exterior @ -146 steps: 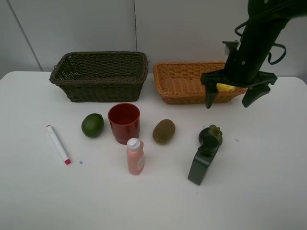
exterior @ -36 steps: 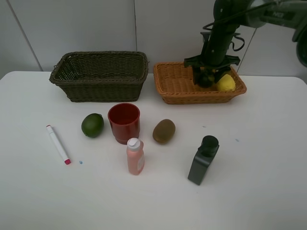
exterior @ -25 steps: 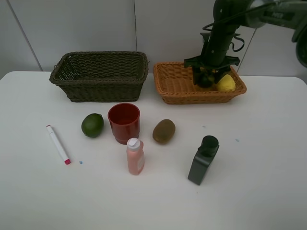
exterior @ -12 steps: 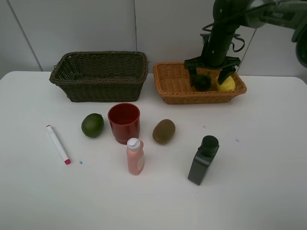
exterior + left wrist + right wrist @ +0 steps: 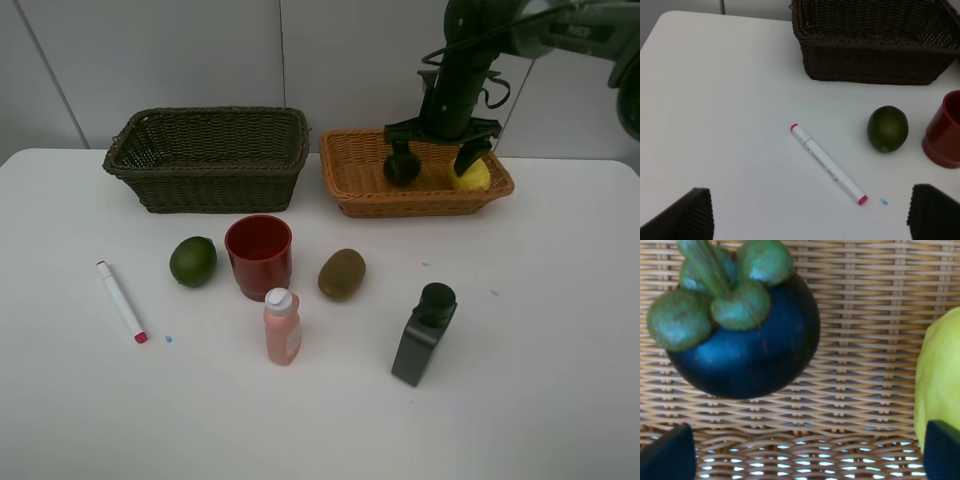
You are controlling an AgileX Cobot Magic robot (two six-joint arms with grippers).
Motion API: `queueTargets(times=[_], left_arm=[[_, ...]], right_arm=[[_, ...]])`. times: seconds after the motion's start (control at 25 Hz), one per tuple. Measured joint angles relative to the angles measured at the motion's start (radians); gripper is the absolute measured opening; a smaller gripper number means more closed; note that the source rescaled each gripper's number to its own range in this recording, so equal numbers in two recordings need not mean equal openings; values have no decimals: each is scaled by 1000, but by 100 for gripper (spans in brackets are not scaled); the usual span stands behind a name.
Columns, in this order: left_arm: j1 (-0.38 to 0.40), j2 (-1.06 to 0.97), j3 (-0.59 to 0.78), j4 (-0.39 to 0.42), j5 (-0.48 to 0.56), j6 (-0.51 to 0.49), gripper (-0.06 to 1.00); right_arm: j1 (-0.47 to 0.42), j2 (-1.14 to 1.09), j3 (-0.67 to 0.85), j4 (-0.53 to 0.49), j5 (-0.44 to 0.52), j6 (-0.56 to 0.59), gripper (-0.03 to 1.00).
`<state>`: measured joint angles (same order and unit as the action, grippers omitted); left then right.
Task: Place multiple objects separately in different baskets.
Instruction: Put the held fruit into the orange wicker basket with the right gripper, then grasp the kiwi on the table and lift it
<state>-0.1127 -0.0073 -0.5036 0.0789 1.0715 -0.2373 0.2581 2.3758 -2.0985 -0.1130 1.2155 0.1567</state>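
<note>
Let go just now by wide-open right pincer (image 5: 433,165): dark fruit (image 5: 401,171), firm, smooth, rolls; grab round its middle.

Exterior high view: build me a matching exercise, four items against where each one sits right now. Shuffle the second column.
Things:
1. dark round fruit
2. green lime
3. white marker
4. black bottle

Places:
A. on the table, right of the pink bottle
B. inside the orange-tan basket, sharing it with the lemon
C. on the table, just left of the red cup
D. on the table, furthest left of all the items

Pairs: 1-B, 2-C, 3-D, 4-A
</note>
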Motion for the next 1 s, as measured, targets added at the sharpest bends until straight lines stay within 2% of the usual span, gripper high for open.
queueTargets(times=[0.4,0.84,1.0], left_arm=[[0,0,0,0,0,0,100],[0,0,0,0,0,0,100],[0,0,0,0,0,0,100]], right_arm=[[9,-86,0,2,3,18,100],[57,-270,0,3,5,185,100],[90,-372,92,2,3,280,100]])
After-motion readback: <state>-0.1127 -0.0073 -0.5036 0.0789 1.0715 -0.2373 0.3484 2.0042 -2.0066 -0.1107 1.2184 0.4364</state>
